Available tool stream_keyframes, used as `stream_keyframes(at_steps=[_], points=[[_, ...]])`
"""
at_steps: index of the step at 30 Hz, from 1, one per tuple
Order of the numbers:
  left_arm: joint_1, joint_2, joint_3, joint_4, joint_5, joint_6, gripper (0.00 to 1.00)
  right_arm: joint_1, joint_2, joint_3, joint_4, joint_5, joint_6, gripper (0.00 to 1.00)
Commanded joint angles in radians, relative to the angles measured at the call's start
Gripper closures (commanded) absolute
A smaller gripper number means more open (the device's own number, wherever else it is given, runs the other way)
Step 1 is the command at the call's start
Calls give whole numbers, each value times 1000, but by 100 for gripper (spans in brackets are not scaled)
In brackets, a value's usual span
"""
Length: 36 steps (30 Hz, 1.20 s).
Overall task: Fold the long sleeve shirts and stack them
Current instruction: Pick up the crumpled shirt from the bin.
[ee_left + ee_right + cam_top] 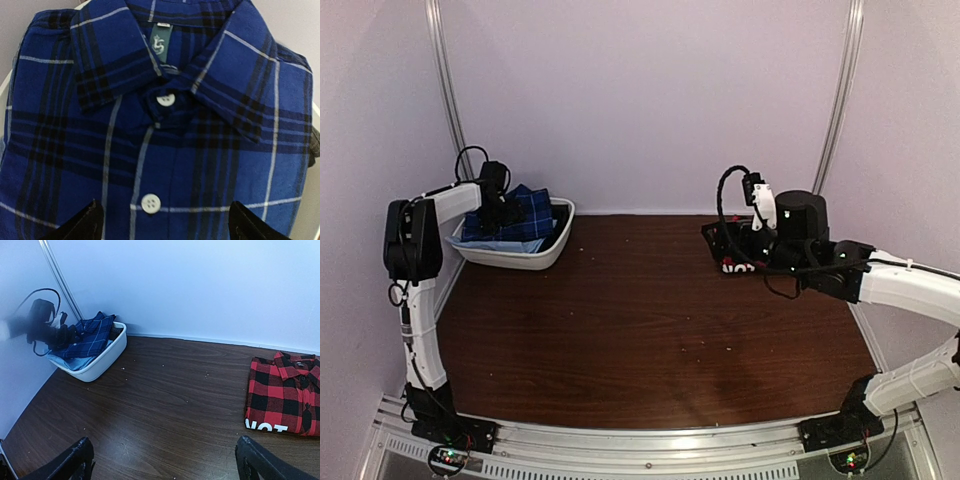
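Wood table (650, 320): tub (535, 262) holds blue shirt (200, 150) under left tool (166, 207); red shirt (280, 395) near right tool (164, 442); both released.

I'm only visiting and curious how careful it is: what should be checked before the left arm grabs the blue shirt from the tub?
1. Left end effector open wide: ok.
2. Blue plaid shirt right under it, collar facing up, buttoned: ok.
3. Fingertips already touching the fabric: cannot tell.
4. Light blue cloth under the shirt in the white tub won't come up too: cannot tell.
5. Right end effector open and away from the tub: ok.
6. Red check shirt lying folded on the table: ok.
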Motion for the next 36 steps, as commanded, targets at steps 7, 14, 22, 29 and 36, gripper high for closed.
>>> stream_keyframes(at_steps=[7, 14, 22, 29, 36], points=[[49, 126, 165, -55, 56, 13, 35, -1, -27, -8, -17, 2, 0, 0], [49, 150, 168, -61, 66, 25, 65, -1, -22, -9, -17, -4, 5, 0], [47, 144, 198, -61, 81, 54, 100, -1, -16, -8, -13, -6, 4, 0], [17, 63, 271, -52, 44, 98, 100, -1, -10, -3, -8, -4, 5, 0], [-45, -73, 278, -2, 27, 141, 100, -1, 4, 9, 0, -7, 5, 0]])
